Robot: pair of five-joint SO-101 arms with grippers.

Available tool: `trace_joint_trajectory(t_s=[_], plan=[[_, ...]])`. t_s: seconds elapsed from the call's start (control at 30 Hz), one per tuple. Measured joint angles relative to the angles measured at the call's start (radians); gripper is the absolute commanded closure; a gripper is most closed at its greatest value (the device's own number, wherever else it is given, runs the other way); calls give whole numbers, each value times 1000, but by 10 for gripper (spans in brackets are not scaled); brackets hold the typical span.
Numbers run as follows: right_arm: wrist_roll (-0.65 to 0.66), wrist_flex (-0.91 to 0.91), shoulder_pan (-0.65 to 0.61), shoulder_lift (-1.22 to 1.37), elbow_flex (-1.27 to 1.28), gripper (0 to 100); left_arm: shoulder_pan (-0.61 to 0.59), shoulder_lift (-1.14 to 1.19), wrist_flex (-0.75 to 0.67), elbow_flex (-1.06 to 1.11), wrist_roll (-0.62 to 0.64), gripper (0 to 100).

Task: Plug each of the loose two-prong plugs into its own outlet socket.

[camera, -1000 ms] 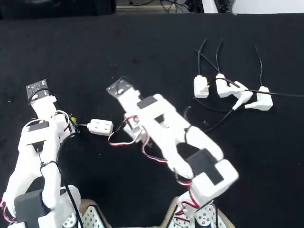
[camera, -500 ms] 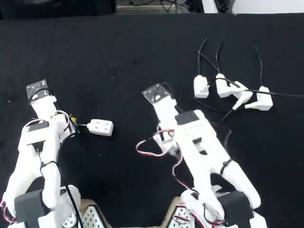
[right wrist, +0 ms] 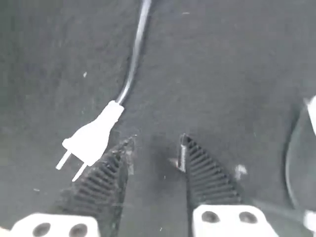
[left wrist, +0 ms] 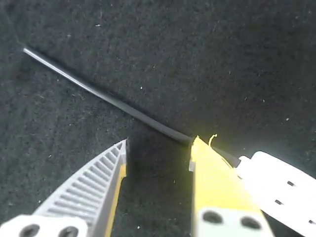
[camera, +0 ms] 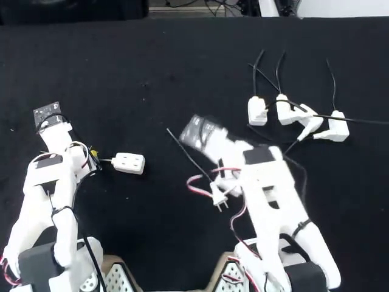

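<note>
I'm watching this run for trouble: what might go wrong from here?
The plug lies beside the open right gripper, outside its jaws; closing now would likely miss or nudge it. The outlet socket lies unheld next to the open left gripper, so it may slide when a plug is pushed in.

Surfaces: matt black cloth, mostly white plastic hardware.
The worktop (camera: pixel 121 73) is covered in black felt-like cloth, matt, with a rough nap and pale lint specks. The plug (right wrist: pixel 91 140) is smooth white plastic with a slight sheen; its prongs are pale, material can't tell. The cord (left wrist: pixel 98 96) has a smooth black sheath, glossy along its top. The outlet socket (left wrist: pixel 281 180) is glossy white moulded plastic. On the left pincer (left wrist: pixel 158 148), one finger is smooth yellow plastic, the other light grey and ribbed. On the right pincer (right wrist: pixel 156 143), both fingers are dark matt plastic with ribbed faces. The left arm (camera: pixel 42 194) and right arm (camera: pixel 270 194) have white matt plastic shells.
</note>
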Motion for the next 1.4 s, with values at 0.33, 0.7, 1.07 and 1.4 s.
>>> trace_joint_trajectory(t_s=[0.33, 0.7, 1.07, 1.4], plan=[[78, -173, -74, 11, 172, 864, 0, 0, 0, 0, -2, 791], [-48, -38, -413, 11, 135, 864, 0, 0, 0, 0, -2, 791], [91, -103, -433, 11, 135, 864, 0, 0, 0, 0, -2, 791], [57, -98, -494, 11, 133, 865, 0, 0, 0, 0, -2, 791]])
